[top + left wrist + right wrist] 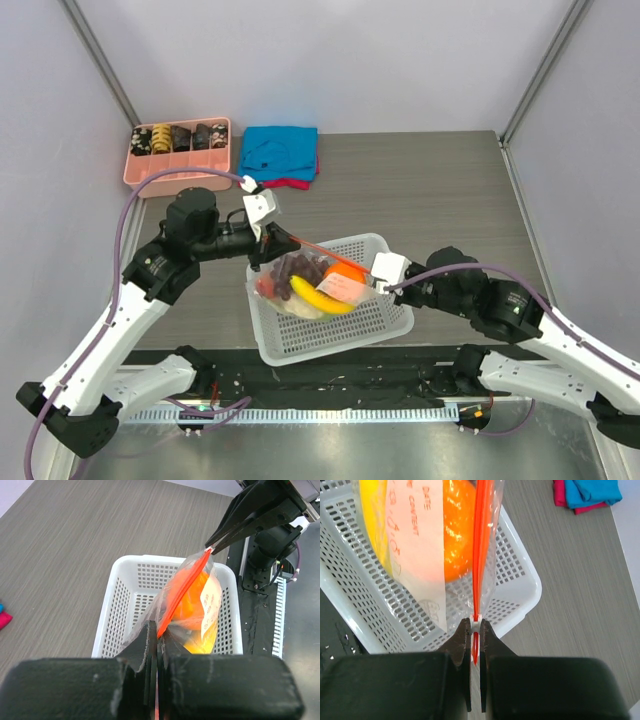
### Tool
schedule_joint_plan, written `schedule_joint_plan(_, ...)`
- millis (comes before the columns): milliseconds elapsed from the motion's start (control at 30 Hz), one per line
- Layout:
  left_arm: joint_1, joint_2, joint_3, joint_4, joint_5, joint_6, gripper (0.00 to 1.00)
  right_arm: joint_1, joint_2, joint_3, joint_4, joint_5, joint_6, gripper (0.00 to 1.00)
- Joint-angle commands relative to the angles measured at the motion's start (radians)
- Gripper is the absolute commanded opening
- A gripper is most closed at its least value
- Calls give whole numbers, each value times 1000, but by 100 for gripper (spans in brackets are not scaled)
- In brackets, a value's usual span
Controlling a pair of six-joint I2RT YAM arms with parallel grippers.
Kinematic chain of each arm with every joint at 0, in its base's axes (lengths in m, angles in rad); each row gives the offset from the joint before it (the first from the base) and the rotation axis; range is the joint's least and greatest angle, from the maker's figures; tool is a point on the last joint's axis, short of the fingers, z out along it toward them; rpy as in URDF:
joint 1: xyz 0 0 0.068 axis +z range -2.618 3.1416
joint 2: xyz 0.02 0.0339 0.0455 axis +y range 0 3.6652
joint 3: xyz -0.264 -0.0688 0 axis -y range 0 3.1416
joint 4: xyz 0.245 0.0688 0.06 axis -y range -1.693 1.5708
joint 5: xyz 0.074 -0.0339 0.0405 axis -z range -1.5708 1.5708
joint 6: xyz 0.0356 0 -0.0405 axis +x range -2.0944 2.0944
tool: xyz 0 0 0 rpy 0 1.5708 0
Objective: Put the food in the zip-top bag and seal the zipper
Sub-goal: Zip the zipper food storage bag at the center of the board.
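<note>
The left gripper (157, 636) is clenched on the left end of the zipper (182, 592), its jaws pressed flat with only the orange-red strip between them. The right gripper (475, 626) is pinched the same way on the right end. Held from both ends, the strip runs as one taut line between the two tools. That looks deliberate: a stretched zipper lies straight, so its two halves can meet along the whole mouth. In both wrist views the strip reads as a single closed band with no gap showing, so I judge the seal done or nearly done, though the middle stretch is too thin in the top view to be sure. Below the strip hangs the bag (310, 280), lifted by its mouth and sagging into the basket (330, 335) — whether its bottom rests on the mesh or hangs just clear, I cannot tell. The food is inside the bag: an orange (457, 535) just behind the white label, a banana (318, 298) on the near side, and dark grapes (300, 268) toward the left. Gripping at the mouth lets the load settle downward, away from the zipper, so nothing is caught in the seal. The basket sits on the table (430, 190) between the arms. At the far left, well apart, are a pink tray (180, 176) and folded cloths (280, 150), not part of this.
</note>
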Motion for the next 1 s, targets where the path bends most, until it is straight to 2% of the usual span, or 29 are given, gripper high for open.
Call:
schedule_joint_plan(0,26,-25,65,109,8,16,0,-10,-30,-21,-147,74,-1,1)
schedule_joint_plan(433,41,-4,32,152,40,14,0,-10,-89,-56,-193,86,4,2)
schedule_joint_plan(500,41,17,41,154,106,4,0,-10,-73,-25,-178,48,15,21)
schedule_joint_plan(533,41,28,44,154,124,-2,0,-11,-60,-13,-167,37,19,40)
schedule_joint_plan(633,40,63,59,154,169,-27,0,-11,11,83,-130,10,42,58)
schedule_joint_plan(833,35,109,93,112,238,-10,0,-11,155,258,-78,-82,78,62)
schedule_joint_plan(967,32,125,107,83,261,10,0,-10,230,306,-44,-104,69,61)
